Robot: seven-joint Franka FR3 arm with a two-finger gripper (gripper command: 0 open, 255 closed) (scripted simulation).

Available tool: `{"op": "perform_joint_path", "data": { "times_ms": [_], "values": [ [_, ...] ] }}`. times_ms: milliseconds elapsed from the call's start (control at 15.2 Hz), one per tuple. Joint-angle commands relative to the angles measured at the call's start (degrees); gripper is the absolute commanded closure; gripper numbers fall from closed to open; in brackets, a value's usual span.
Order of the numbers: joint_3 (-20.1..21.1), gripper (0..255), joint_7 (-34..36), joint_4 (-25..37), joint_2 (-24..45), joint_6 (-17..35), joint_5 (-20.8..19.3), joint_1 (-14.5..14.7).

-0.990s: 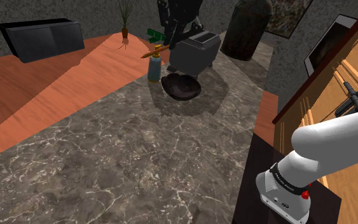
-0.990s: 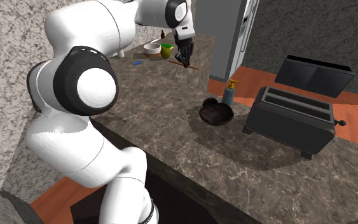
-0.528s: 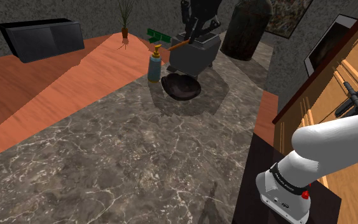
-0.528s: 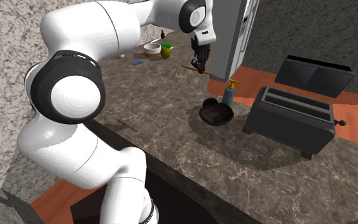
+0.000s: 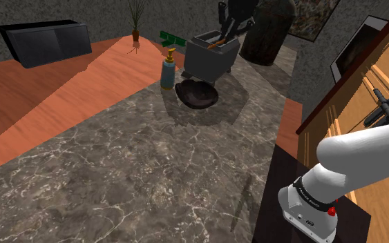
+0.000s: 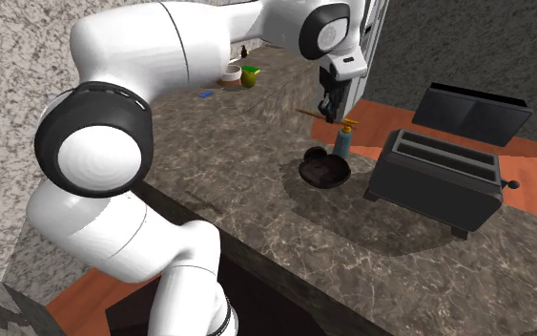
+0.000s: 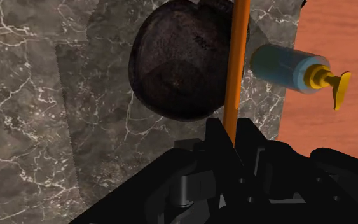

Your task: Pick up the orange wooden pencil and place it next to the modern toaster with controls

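Your shoulder view sits up high beside the stand (image 5: 276, 186) at its lower right and looks down the length of the marble counter (image 5: 137, 166), so the toaster (image 5: 210, 56), dark bowl (image 5: 197, 94) and blue bottle (image 5: 166, 74) land small at the far end. Your second exterior view is tucked in close behind the arm (image 6: 113, 143), which hogs its left half, and it faces roughly toward the shoulder view's left, catching that same trio from nearer. The wrist view stares straight down from just above, sharing the bowl, bottle and a patch of counter with both.
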Motion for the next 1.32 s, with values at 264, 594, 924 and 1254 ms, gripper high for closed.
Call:
{"op": "perform_joint_path", "data": {
  "times_ms": [264, 594, 924, 1254],
  "values": [
    [-5.59, 255, -7.83, 0.05, 2.0, -0.04, -1.13, -2.39],
    [-9.18, 255, -13.36, 2.17, 5.48, -0.18, -2.69, -4.8],
    [-12.18, 255, -18.29, 5.99, 10.21, -0.64, -4.51, -7.26],
    [-14.65, 255, -22.6, 11.64, 16.11, -1.62, -6.5, -9.61]
  ]
}}
